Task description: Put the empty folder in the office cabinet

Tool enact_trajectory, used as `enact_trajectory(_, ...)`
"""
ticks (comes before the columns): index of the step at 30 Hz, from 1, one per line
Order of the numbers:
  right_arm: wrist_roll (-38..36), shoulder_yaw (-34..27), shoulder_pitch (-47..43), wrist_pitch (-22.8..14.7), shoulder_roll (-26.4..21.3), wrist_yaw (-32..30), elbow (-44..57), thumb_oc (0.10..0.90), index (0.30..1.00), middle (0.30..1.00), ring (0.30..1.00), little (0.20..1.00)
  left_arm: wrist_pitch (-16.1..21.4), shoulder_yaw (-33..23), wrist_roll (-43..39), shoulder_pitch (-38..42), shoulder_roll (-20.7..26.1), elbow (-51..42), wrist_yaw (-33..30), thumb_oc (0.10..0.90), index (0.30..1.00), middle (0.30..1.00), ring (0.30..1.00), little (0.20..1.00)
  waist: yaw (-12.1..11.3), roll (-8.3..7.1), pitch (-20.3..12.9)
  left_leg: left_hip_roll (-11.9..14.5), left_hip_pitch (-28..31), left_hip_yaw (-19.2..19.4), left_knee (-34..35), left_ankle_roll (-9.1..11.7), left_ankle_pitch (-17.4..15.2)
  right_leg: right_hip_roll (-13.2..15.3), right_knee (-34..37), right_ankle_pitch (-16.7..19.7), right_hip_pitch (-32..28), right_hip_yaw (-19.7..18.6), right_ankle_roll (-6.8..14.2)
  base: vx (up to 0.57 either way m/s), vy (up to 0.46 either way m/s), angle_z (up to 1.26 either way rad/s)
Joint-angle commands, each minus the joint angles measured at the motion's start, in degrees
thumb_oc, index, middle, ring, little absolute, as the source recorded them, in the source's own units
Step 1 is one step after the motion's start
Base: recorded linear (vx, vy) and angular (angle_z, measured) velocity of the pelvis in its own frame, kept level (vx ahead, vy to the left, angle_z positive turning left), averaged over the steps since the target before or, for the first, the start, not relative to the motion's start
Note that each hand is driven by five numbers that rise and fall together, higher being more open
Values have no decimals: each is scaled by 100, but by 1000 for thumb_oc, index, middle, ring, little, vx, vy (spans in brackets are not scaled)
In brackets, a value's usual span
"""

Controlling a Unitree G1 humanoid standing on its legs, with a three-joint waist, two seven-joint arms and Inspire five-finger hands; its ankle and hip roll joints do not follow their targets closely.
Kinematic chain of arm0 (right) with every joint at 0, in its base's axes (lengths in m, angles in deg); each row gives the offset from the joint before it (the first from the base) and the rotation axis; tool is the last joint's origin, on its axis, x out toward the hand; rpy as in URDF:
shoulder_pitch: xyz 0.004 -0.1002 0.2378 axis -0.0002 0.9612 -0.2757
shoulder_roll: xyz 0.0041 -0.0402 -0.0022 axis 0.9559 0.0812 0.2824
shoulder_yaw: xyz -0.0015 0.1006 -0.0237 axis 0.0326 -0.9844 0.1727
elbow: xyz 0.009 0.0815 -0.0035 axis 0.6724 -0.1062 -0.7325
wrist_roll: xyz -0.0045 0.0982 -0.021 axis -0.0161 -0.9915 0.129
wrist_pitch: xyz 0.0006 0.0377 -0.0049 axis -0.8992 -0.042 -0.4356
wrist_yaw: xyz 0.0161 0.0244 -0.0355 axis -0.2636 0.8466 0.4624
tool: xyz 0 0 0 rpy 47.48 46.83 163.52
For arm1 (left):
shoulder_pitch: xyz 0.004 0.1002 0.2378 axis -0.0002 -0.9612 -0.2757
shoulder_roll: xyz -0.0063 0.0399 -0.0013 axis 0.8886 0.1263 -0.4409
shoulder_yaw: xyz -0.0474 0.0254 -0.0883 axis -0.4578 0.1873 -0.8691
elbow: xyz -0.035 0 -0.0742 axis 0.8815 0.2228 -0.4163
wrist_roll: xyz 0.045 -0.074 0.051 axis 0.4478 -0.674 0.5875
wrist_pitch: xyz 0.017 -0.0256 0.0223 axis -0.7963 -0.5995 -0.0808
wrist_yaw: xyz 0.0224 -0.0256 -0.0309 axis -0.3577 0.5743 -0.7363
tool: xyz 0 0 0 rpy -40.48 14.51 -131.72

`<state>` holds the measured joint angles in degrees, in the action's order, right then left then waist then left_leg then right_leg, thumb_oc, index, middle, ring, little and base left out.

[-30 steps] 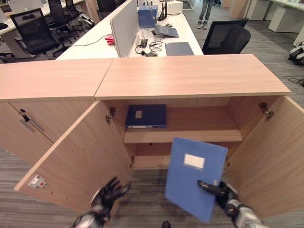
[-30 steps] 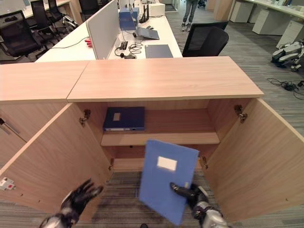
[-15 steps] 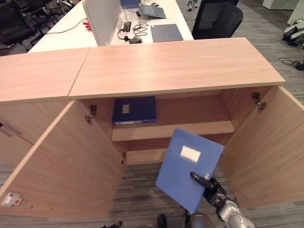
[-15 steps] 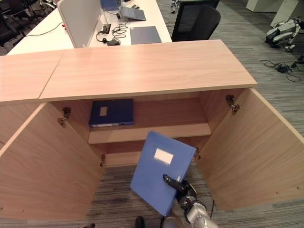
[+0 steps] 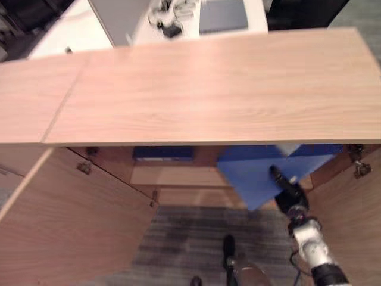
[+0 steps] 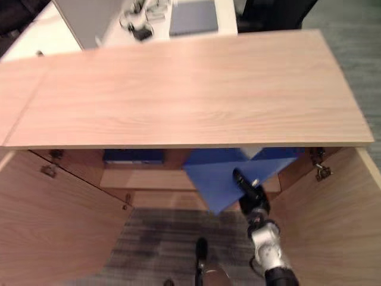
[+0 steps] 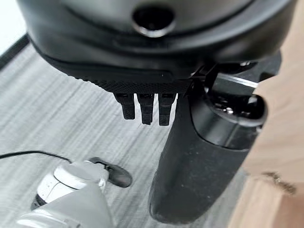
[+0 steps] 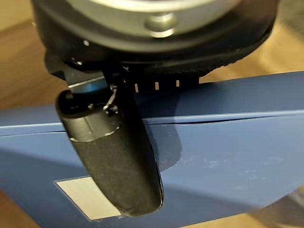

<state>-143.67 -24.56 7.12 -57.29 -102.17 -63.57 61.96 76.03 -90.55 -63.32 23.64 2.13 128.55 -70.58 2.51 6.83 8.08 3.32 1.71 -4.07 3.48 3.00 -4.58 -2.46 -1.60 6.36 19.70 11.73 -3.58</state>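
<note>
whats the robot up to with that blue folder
The robot's right hand grips a blue folder and is pushing it into the open wooden cabinet. The folder's far end is already hidden under the cabinet top, at about the level of the shelf. A darker blue binder lies on that shelf toward the left. The left hand hangs free over the carpet, holding nothing.
</note>
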Motion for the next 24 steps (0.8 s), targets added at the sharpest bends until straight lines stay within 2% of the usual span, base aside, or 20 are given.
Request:
enact_trajectory(1, -246, -66, -606, -505, 312, 231, 998, 400, 300, 300, 300, 300, 138, 346, 22, 33, 400, -167, -134, 800, 900, 900, 900, 900, -31, 49, 243, -385, 284, -78, 152, -188, -194, 308, -227, -24, 357, -420, 636, 85, -161, 16)
enact_trajectory(2, -312, -53, -910, -646, 219, 104, 893, 400, 300, 300, 300, 300, 189, 551, -115, 32, 349, -421, -146, 800, 900, 900, 900, 900, -67, 126, 390, -348, 142, -94, 152, -137, -45, 322, -312, -125, 472, -383, 590, 57, -117, 17)
enact_trajectory(3, -314, -52, -916, -647, 215, 106, 888, 400, 300, 300, 300, 300, 188, 551, -116, 34, 347, -423, -148, 800, 900, 900, 900, 900, -64, 128, 389, -349, 138, -98, 152, -136, -44, 324, -319, -130, 478, -380, 590, 40, -123, 19)
enact_trajectory(6, -397, -141, -1589, -831, 54, -155, 466, 400, 300, 300, 300, 300, 231, 919, -350, -11, 377, -1051, -165, 800, 900, 900, 900, 900, -152, 235, 561, -338, -86, -87, 152, -93, 135, 358, -362, -239, 600, -313, 534, 33, -93, 34)
enact_trajectory(7, -530, -304, -2072, -1000, 11, -341, 108, 400, 300, 300, 300, 300, 256, 1067, -439, -23, 434, -1334, -244, 800, 900, 900, 900, 900, -220, 328, 690, -327, -169, -56, 146, -64, 256, 382, -408, -315, 643, -242, 508, 44, -78, 30)
enact_trajectory(8, -536, -305, -2090, -1001, 3, -333, 91, 400, 300, 300, 300, 300, 252, 1066, -440, -15, 432, -1338, -247, 800, 900, 900, 900, 900, -217, 330, 700, -328, -169, -60, 145, -63, 257, 385, -416, -320, 645, -239, 507, 31, -64, 23)
enact_trajectory(10, -677, -472, -2455, -1168, 13, -488, -188, 400, 300, 300, 300, 300, 250, 1159, -488, 26, 477, -1471, -332, 800, 900, 900, 900, 900, -241, 422, 776, -322, -233, 51, 120, -32, 298, 442, -432, -377, 656, -163, 496, 8, -33, 25)
enact_trajectory(13, -928, -675, -3007, -1507, 26, -720, -569, 400, 300, 300, 300, 300, 243, 1317, -427, 151, 531, -1562, -463, 800, 900, 900, 900, 900, -237, 602, 965, -323, -425, 434, -51, 14, 387, 576, -398, -426, 649, -29, 510, 4, -17, 43)
enact_trajectory(14, -1073, -767, -3212, -1649, 150, -836, -688, 400, 300, 300, 300, 300, 228, 1417, -433, 125, 534, -1702, -464, 800, 900, 900, 900, 900, -258, 764, 958, -306, -407, 521, -17, 46, 370, 567, -367, -570, 583, -31, 550, 62, -2, 33)
enact_trajectory(15, -1073, -766, -3221, -1656, 148, -841, -690, 400, 300, 300, 300, 300, 222, 1418, -435, 125, 534, -1713, -469, 800, 900, 900, 900, 900, -257, 767, 963, -303, -404, 518, -11, 48, 374, 566, -363, -569, 580, -26, 550, 84, 7, 25)
enact_trajectory(19, -1151, -738, -3714, -1882, 394, -1071, -935, 400, 300, 300, 300, 300, 205, 1617, -524, 70, 545, -2016, -512, 800, 900, 900, 900, 900, -345, 1034, 938, -349, -447, 513, 152, 92, 525, 589, -277, -517, 651, 57, 560, 1, -3, 16)
enact_trajectory(21, -1158, -747, -3788, -1960, 401, -1095, -868, 400, 300, 300, 300, 300, 205, 1670, -573, 90, 550, -2124, -532, 800, 900, 900, 900, 900, -338, 1077, 967, -349, -477, 589, 152, 99, 541, 640, -296, -508, 683, 101, 569, -54, 7, 3)
enact_trajectory(22, -1117, -833, -3840, -2183, 420, -1128, -526, 400, 300, 300, 300, 300, 221, 1794, -607, 174, 576, -2351, -541, 800, 900, 900, 900, 900, -274, 1155, 1089, -341, -602, 913, 126, 128, 613, 817, -356, -518, 738, 226, 588, -127, 16, 18)
enact_trajectory(24, -1023, -969, -3883, -2557, 497, -1240, -45, 400, 300, 300, 300, 300, 212, 1894, -610, 203, 598, -2555, -550, 800, 900, 900, 900, 900, -186, 1244, 1170, -358, -777, 1185, 51, 141, 632, 1009, -430, -554, 760, 358, 619, -106, 31, 47)
